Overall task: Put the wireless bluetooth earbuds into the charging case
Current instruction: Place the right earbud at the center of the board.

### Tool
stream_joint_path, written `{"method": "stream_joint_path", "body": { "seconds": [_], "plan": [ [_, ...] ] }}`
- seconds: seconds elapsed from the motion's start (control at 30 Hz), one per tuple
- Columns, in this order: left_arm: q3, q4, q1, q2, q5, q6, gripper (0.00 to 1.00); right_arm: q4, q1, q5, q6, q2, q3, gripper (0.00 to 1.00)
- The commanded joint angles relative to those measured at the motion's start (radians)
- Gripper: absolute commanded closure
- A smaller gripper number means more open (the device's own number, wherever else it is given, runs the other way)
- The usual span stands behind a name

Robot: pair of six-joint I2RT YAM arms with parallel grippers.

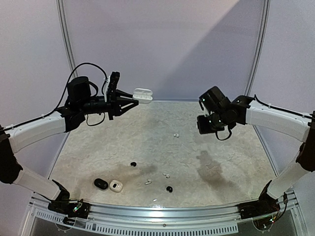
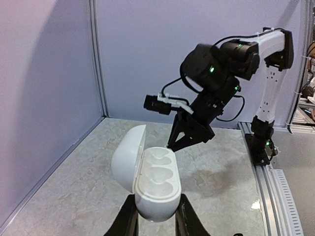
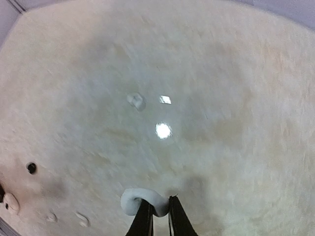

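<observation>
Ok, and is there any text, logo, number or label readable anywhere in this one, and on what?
None can be read in any view.
The open charging case in the left gripper: plain white, no marking.
The white earbud in the right gripper: blurred, no marking seen.
The black case and white case on the table: too small to tell.
The right arm: green lights only.

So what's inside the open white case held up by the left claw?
Two moulded wells show in the white case, both empty, no earbud seated. The lid stands open on the left. The case's lower end sits between the left claw's fingers, so it is covered.
</observation>
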Motion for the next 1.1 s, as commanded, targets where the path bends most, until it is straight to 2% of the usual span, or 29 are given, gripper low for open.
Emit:
{"method": "stream_joint_path", "body": {
  "seconds": [0.0,0.1,0.23,0.33,0.43,0.63,0.87,1.07],
  "plan": [
    [-0.017,0.079,0.003,-0.011,-0.069,-0.016,1.00,0.131,0.056,0.103,-0.097,0.023,0.127,0.94],
    [-0.023,0.083,0.003,-0.012,-0.079,-0.024,1.00,0.111,0.057,0.118,-0.108,0.039,0.133,0.94],
    [-0.034,0.065,0.002,-0.025,-0.081,-0.024,1.00,-0.086,0.057,0.158,-0.012,0.094,0.133,0.95],
    [-0.034,0.052,0.003,-0.021,-0.083,-0.024,1.00,-0.229,0.056,0.109,0.129,0.145,0.103,0.96],
    [-0.036,0.050,0.003,-0.017,-0.083,-0.024,1.00,-0.300,0.057,0.005,0.224,0.191,0.041,0.96],
    [-0.037,0.033,0.003,-0.015,-0.076,-0.020,1.00,-0.242,0.047,-0.143,0.348,0.195,-0.102,0.92],
    [-0.037,0.018,0.002,-0.022,-0.078,-0.002,1.00,-0.165,0.035,-0.329,0.340,0.277,-0.150,0.93],
    [-0.040,0.007,0.003,-0.027,-0.082,0.007,1.00,-0.149,0.035,-0.367,0.324,0.312,-0.148,0.90]
  ]
}}
